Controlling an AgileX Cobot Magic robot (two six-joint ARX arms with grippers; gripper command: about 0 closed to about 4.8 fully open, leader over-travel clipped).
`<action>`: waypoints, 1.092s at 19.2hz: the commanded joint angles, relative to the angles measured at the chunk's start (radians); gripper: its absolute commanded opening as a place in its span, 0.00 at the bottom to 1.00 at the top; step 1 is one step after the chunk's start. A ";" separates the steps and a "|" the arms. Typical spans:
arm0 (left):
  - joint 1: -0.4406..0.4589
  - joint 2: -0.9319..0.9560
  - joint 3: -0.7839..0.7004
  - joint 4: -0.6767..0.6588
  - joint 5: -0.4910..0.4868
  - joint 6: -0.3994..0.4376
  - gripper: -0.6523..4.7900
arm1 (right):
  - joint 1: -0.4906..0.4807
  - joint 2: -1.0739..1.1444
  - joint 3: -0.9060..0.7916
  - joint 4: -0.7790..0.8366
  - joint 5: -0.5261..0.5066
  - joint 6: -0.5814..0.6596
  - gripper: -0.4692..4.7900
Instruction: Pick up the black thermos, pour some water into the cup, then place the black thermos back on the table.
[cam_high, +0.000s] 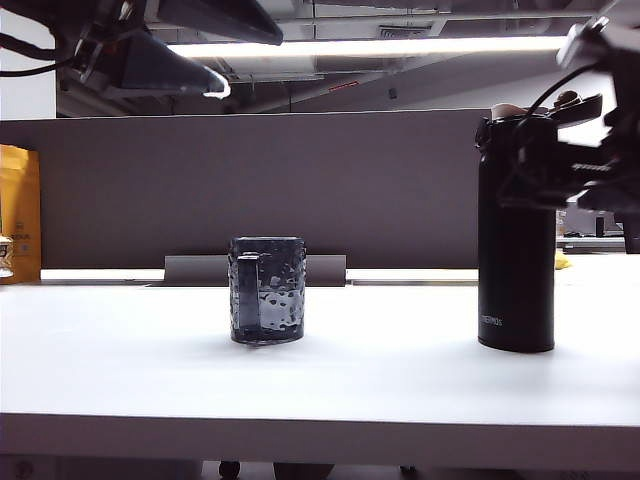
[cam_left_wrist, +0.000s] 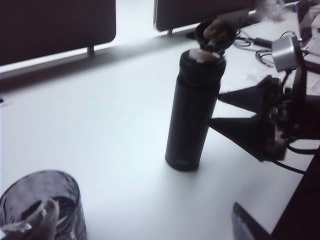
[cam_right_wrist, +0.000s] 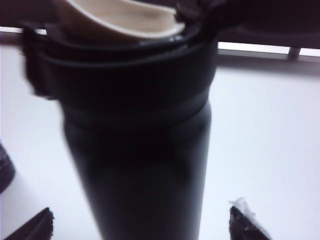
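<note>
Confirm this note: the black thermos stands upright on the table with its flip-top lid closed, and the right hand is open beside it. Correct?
One error: the lid is open, not closed. The left wrist view shows the black thermos upright on the table, lid flipped back, pale spout exposed. The open right hand is beside it.

Matte black thermos (cam_high: 516, 250) — dimpled smoky glass cup (cam_high: 267, 290).

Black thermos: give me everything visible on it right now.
The tall slim matte-black cylindrical thermos stands upright on the white table, right of the dark dimpled glass cup. Its flip-top lid is open, showing a pale spout; white lettering sits near the base. The right gripper, open, flanks its upper body; contact cannot be told. The left gripper is raised, far from it.
</note>
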 joint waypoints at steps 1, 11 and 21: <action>0.000 0.000 0.006 -0.024 0.001 0.008 1.00 | -0.001 0.084 0.019 0.099 0.010 -0.003 1.00; 0.000 0.000 0.006 -0.046 0.001 0.022 1.00 | -0.001 0.296 0.027 0.385 0.051 -0.003 1.00; 0.000 0.002 0.005 -0.083 0.000 0.022 1.00 | -0.001 0.430 0.122 0.402 0.052 -0.002 1.00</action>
